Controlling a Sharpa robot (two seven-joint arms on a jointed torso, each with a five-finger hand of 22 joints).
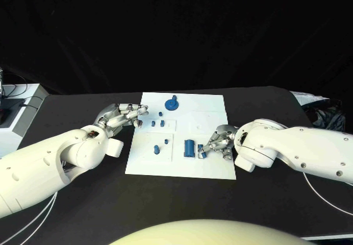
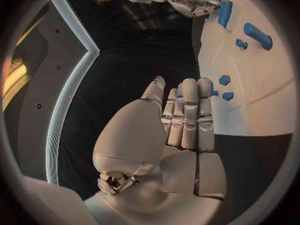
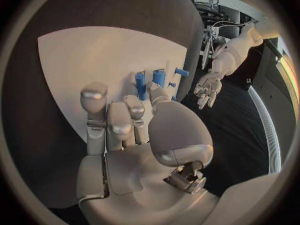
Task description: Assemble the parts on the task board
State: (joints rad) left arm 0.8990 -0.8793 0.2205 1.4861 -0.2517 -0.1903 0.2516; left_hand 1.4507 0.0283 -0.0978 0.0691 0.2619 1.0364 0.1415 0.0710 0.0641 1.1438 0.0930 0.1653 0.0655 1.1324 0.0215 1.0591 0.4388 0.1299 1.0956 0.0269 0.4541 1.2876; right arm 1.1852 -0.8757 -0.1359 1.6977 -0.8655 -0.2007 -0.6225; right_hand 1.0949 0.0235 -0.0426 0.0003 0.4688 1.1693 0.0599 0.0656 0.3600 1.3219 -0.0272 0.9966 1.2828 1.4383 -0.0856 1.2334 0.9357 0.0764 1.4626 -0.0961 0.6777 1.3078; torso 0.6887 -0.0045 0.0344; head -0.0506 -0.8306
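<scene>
The white task board (image 1: 184,133) lies in the middle of the black table. On it are a blue wheel-shaped part (image 1: 172,105), several small blue parts (image 1: 156,121), a lying blue peg (image 1: 156,149) and an upright blue cylinder (image 1: 189,148). My right hand (image 1: 219,142) is over the board's right side. Its fingertips hover high above a small blue part (image 1: 200,150) beside the cylinder (image 3: 140,84), and a grip on it cannot be made out. My left hand (image 1: 125,115) hovers at the board's left edge, fingers stretched out and holding nothing, close to the small parts (image 2: 224,80).
A white box with cables (image 1: 16,115) stands at the table's far left. Bare black table (image 1: 88,214) lies in front of the board and on both sides of it.
</scene>
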